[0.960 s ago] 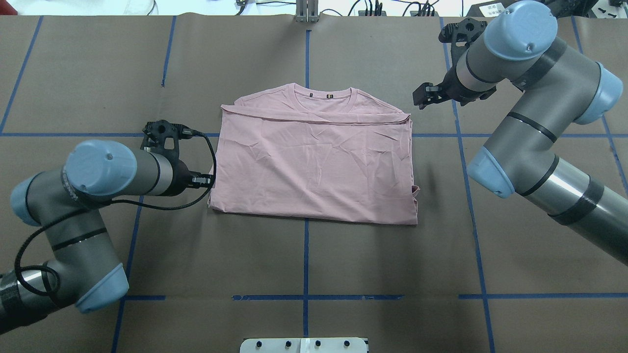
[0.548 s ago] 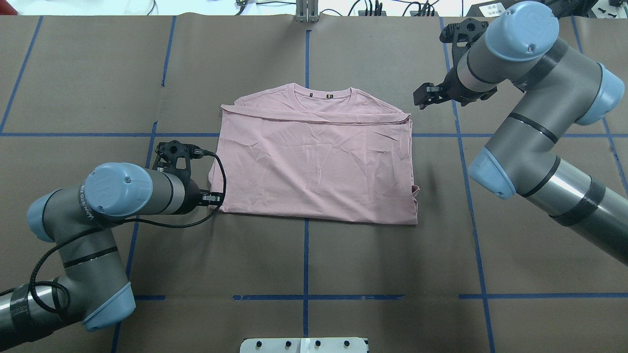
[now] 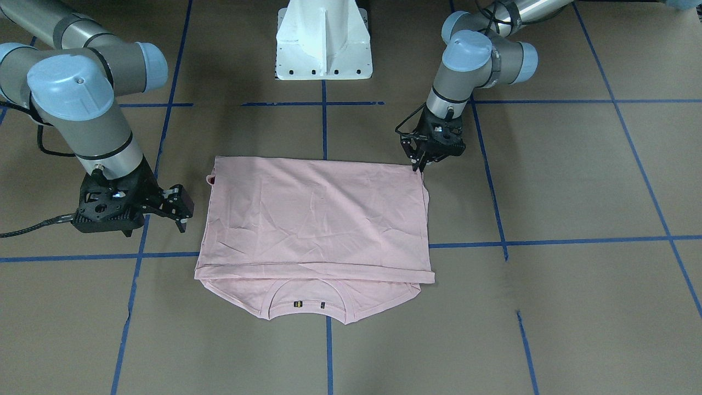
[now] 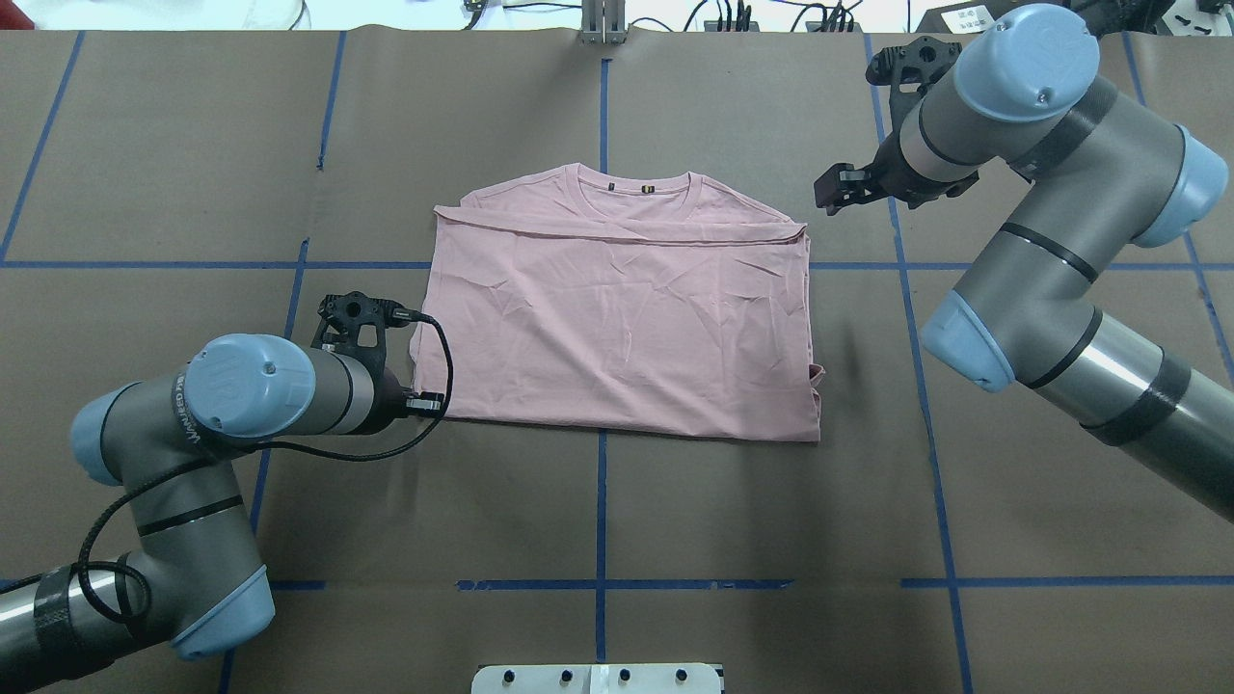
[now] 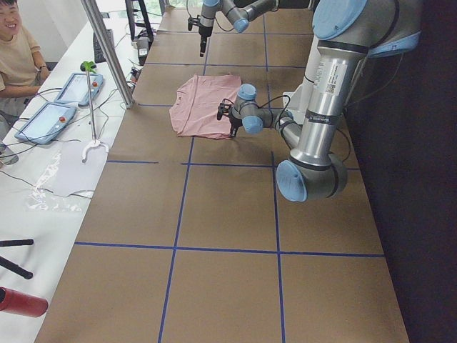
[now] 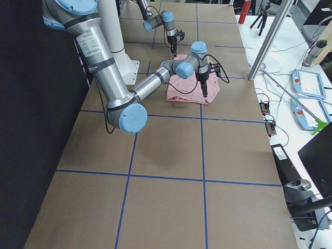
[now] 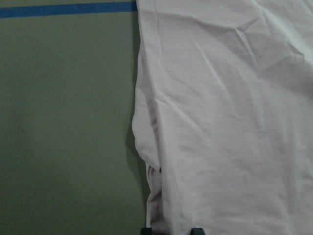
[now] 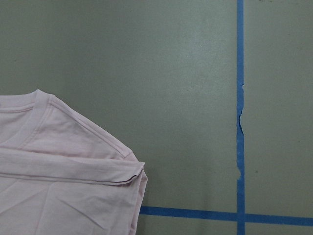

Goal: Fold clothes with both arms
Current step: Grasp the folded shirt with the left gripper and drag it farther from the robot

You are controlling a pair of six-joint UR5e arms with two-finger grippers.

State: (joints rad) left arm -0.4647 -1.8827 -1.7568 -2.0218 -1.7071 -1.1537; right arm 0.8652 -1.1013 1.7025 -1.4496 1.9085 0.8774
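The folded pink shirt (image 4: 617, 328) lies flat in the middle of the counter (image 4: 617, 520), with its collar on the far side from the robot. The left end effector (image 4: 429, 403) sits at the shirt's near-left corner, its fingers slightly apart over the edge. The right end effector (image 4: 831, 188) is spread and clear of the cloth, beside the far-right corner.

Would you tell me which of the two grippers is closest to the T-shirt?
The left gripper, at a corner of the T-shirt; the right gripper hangs apart from it.
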